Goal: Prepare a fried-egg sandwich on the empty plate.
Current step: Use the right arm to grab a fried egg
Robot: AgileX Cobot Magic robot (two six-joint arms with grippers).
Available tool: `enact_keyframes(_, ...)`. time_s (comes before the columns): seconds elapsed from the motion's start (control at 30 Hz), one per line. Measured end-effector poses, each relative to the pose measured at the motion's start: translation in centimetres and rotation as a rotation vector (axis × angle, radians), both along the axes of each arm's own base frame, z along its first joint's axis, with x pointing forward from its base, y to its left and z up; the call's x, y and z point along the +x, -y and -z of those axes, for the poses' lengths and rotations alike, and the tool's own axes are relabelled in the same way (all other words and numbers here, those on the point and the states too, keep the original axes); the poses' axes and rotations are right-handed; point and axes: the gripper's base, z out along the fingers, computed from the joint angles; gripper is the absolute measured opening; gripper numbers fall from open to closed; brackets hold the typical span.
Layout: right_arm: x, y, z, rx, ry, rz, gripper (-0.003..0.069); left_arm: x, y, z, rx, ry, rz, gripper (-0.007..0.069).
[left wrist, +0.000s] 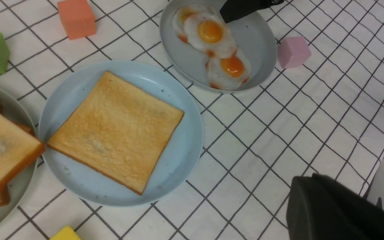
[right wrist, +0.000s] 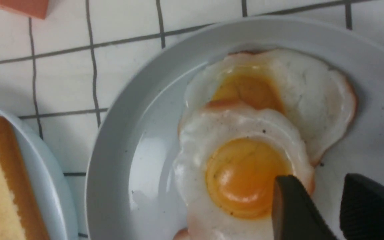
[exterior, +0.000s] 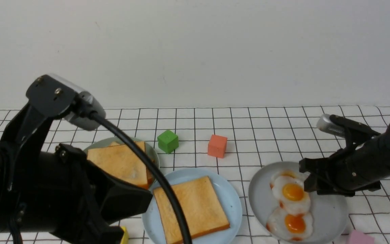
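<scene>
One golden toast slice lies flat on the pale blue empty plate, at the front centre. More toast is stacked on the pale green plate to its left. Three fried eggs overlap on the grey plate at the right. My right gripper hangs open low over that plate, its fingers either side of the middle egg's rim. My left gripper is shut and empty, above the cloth near the blue plate.
A green cube and an orange-red cube sit behind the plates. At the front edge are a pink cube on the right and a yellow cube under my left arm. A checked cloth covers the table.
</scene>
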Motion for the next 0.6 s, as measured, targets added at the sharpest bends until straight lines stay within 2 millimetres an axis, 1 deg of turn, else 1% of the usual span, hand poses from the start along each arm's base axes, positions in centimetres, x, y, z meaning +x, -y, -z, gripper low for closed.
enact_keyframes(0.2,0.2,0.1,0.0,-0.007,0.015,0.002,0.0242,-0.1,0.0,0.0,0.004,-0.005,0.005,-0.0013)
enact_keyframes(0.33,0.3,0.0,0.8,-0.003,-0.006,0.011,0.0242,-0.1,0.0,0.1,0.005,-0.007,0.007,-0.0013)
enact_keyframes(0.4,0.5,0.0,2.0,0.006,-0.046,0.024,0.0225,-0.1,0.0,0.1,0.005,-0.007,0.007,-0.0013)
enact_keyframes(0.47,0.5,-0.1,2.3,0.017,-0.058,0.033,0.0206,-0.1,0.0,0.1,0.005,-0.007,0.007,-0.0013)
enact_keyframes(0.5,0.6,-0.2,2.2,0.026,-0.061,0.037,0.0165,-0.1,0.0,0.1,0.005,-0.007,0.007,-0.0013)
enact_keyframes(0.53,0.6,-0.2,2.2,0.028,-0.062,0.037,0.0158,-0.1,0.0,0.1,0.005,-0.007,0.007,-0.0013)
enact_keyframes(0.6,0.6,-0.2,2.2,0.033,-0.067,0.036,0.0066,-0.1,0.0,0.1,0.004,-0.008,0.007,-0.0013)
